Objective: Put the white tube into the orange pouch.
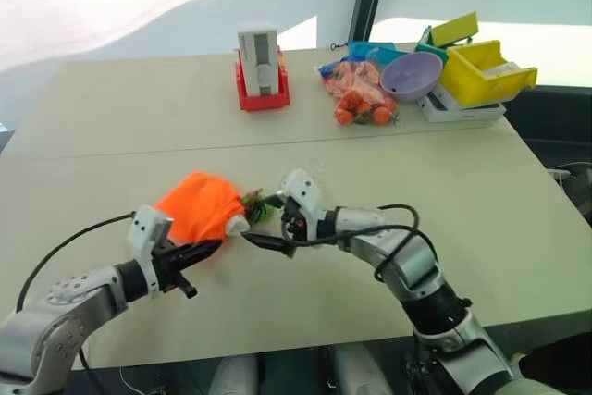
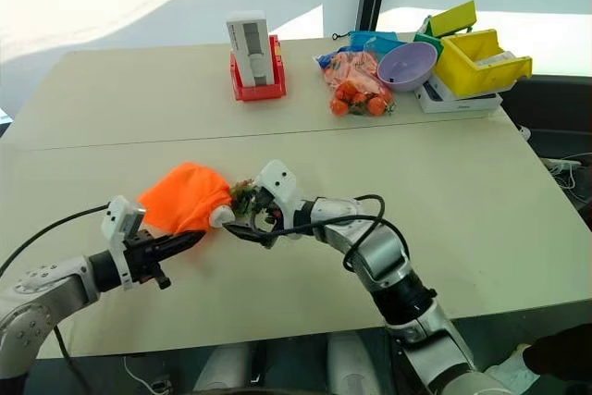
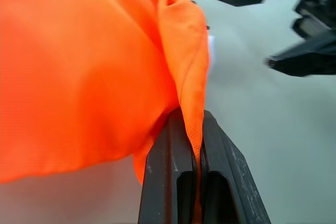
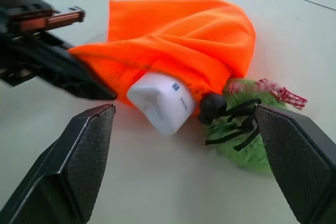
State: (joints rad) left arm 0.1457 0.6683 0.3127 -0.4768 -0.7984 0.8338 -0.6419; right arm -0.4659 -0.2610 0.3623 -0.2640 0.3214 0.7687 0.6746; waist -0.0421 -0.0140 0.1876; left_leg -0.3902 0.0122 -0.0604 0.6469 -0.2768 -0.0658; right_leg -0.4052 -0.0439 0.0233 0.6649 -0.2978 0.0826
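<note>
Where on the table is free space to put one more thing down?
Free: the table right of the right gripper, and the far left corner beside the red holder. Crowded: the far right, around the yellow bins, and around the orange pouch.

Red holder [image 1: 262, 92] with box; purple bowl [image 1: 412, 75]; yellow bins [image 1: 483, 71], possibly stacked.

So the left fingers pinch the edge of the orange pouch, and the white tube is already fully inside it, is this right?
Not quite. The left fingers do pinch the edge of the orange pouch, but the white tube is only partly inside: its end sticks out of the pouch's mouth. The right wrist view shows this clearly.
</note>
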